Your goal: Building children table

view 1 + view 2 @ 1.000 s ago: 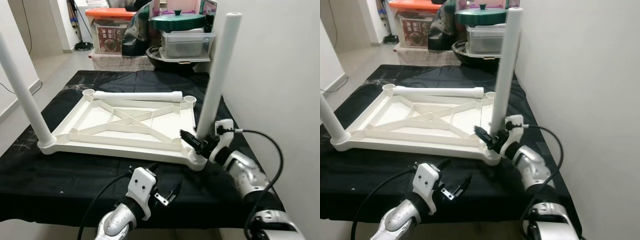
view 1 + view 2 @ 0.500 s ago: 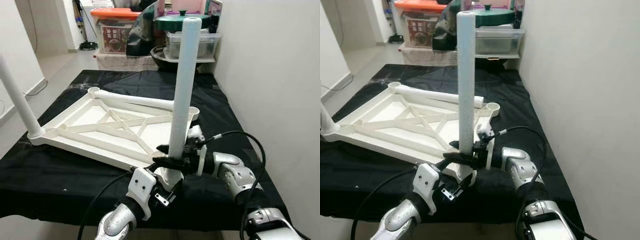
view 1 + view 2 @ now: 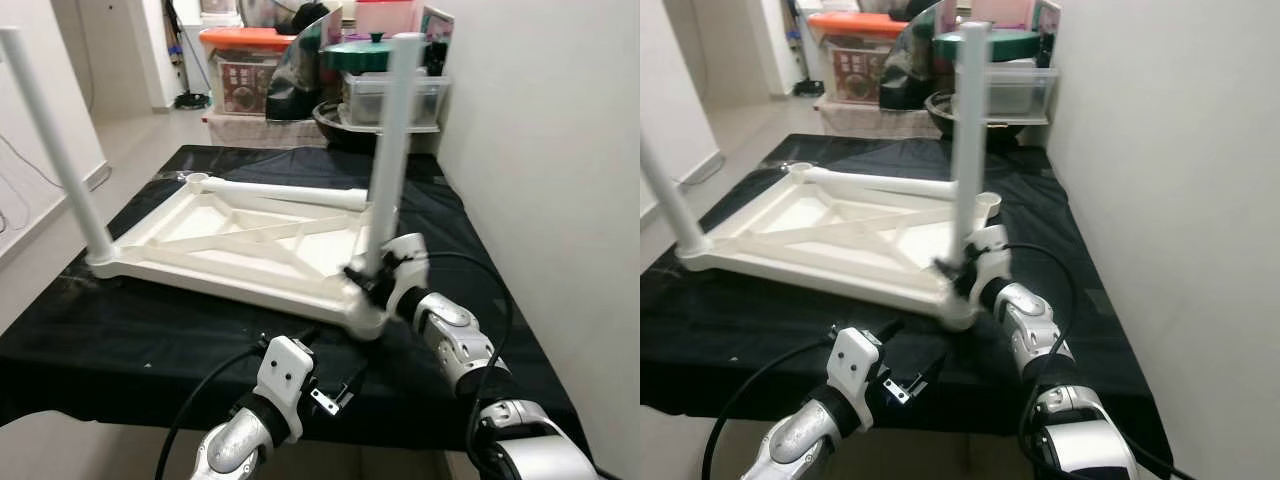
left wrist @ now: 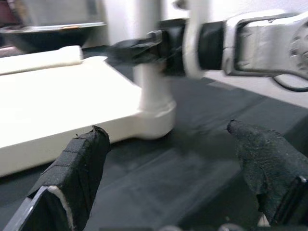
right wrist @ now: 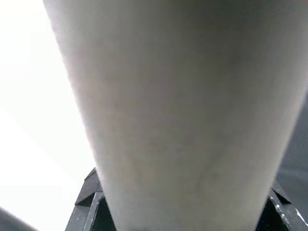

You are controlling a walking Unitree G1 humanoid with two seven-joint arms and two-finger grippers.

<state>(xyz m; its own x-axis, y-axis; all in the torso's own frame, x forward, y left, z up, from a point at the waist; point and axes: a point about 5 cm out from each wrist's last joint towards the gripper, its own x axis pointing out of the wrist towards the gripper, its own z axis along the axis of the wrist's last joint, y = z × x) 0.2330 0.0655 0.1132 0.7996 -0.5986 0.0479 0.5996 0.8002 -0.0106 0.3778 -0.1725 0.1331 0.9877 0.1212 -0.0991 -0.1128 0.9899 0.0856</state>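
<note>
From my seat the upright leg (image 3: 969, 130) reads smeared with blur, the right gripper (image 3: 368, 276) fingertips sit hidden behind it, and the storage boxes (image 3: 245, 70) stay indistinct.

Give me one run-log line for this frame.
right gripper: shut on near-right table leg, low at its socket | left gripper: open, hovering in front | tabletop: upside down on black cloth | loose leg: lying across far edge

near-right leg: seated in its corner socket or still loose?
Standing upright in the corner socket of the table top; the leg has the right gripper shut around its base. Whether it is fully seated, cannot tell.
</note>
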